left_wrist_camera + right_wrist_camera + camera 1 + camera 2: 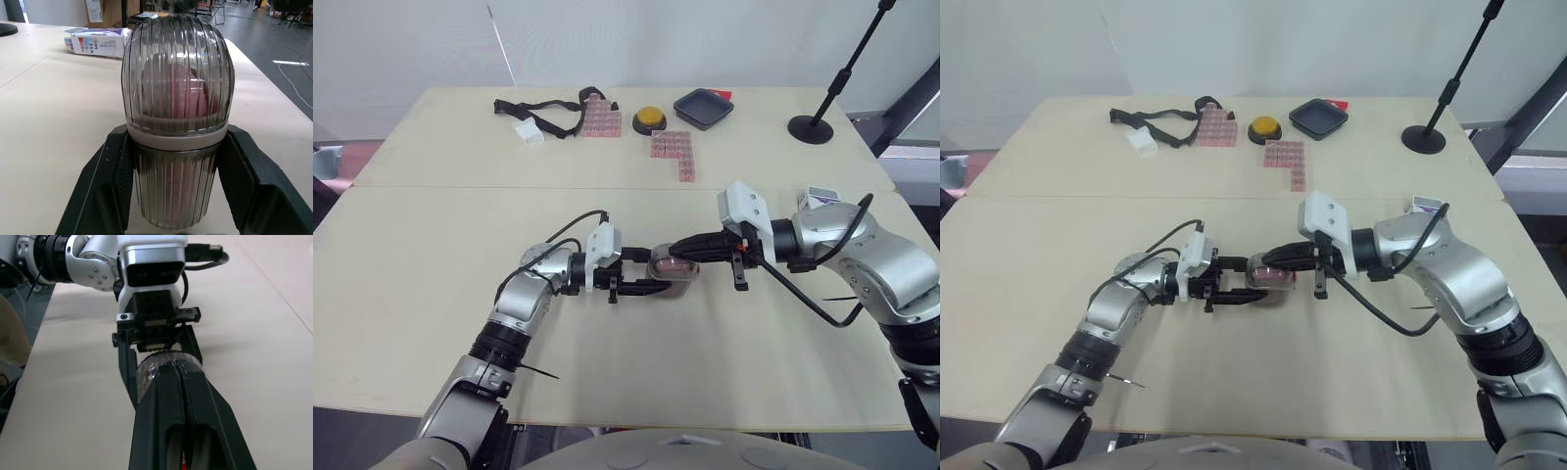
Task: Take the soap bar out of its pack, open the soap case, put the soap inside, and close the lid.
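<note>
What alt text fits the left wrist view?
Ribbed translucent soap case, lid on, pink soap inside, held between the left gripper's two black fingers. Behind it on the beige table lies the soap pack.

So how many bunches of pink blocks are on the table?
2. One pink block bunch lies beside the black strap at the back; the other pink bunch, L-shaped, sits by the yellow button, slightly nearer the robot.
</note>
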Robot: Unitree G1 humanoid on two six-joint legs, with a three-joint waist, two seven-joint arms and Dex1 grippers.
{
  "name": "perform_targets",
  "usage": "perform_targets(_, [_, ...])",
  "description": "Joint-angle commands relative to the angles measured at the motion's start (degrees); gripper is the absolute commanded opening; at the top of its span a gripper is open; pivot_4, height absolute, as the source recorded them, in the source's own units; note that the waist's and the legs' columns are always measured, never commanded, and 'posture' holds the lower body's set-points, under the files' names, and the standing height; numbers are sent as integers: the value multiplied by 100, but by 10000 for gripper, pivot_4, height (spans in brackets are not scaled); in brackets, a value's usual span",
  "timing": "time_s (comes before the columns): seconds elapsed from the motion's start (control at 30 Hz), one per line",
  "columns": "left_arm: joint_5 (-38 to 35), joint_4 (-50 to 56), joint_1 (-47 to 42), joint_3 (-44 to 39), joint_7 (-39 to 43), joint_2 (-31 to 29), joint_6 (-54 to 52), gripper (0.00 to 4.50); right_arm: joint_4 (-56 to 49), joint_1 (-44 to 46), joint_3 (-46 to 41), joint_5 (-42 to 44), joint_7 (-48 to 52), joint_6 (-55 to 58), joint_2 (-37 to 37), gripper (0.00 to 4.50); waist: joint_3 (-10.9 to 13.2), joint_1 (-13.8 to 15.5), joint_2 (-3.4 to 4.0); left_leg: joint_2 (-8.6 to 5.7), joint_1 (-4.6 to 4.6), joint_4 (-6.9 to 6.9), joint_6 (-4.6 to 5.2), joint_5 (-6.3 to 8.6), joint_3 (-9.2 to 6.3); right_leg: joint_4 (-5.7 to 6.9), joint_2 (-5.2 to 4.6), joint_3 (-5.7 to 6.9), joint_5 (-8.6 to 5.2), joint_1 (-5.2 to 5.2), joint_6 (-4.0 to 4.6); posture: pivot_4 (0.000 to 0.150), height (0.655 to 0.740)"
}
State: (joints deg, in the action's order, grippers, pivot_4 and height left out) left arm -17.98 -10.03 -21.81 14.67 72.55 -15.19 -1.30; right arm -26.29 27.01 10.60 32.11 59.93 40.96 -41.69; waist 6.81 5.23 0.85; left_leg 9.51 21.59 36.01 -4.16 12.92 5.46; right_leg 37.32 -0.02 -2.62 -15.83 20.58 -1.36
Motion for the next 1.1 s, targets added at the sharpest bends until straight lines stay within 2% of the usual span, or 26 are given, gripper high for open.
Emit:
perform_targets(0.03, [-86, 204, -26, -35, -16, -19, 51, 19284, -35, -54, 88, -94, 63, -9, -113, 483, 0, -1, 0, 0, -1, 0, 0, 0, 0, -2, 0, 0, 0, 0, 0, 1500, 7400])
perform_targets(0.9, [-22, 268, -25, -55, -60, -37, 354, 19284, 489, -276, 449, -213, 14, 29, -3, 483, -1, -58, 0, -1, -10, -7, 0, -1, 0, -9, -3, 0, 0, -27, 0, 1500, 7400])
perform_targets(1.1, [-50, 250, -36, -89, -73, -60, 297, 19284, 663, -165, 145, -259, -106, -153, 65, 483, -1, -64, 0, -1, -12, -9, -1, -1, 0, -11, -3, 1, 0, -31, 0, 1500, 7400])
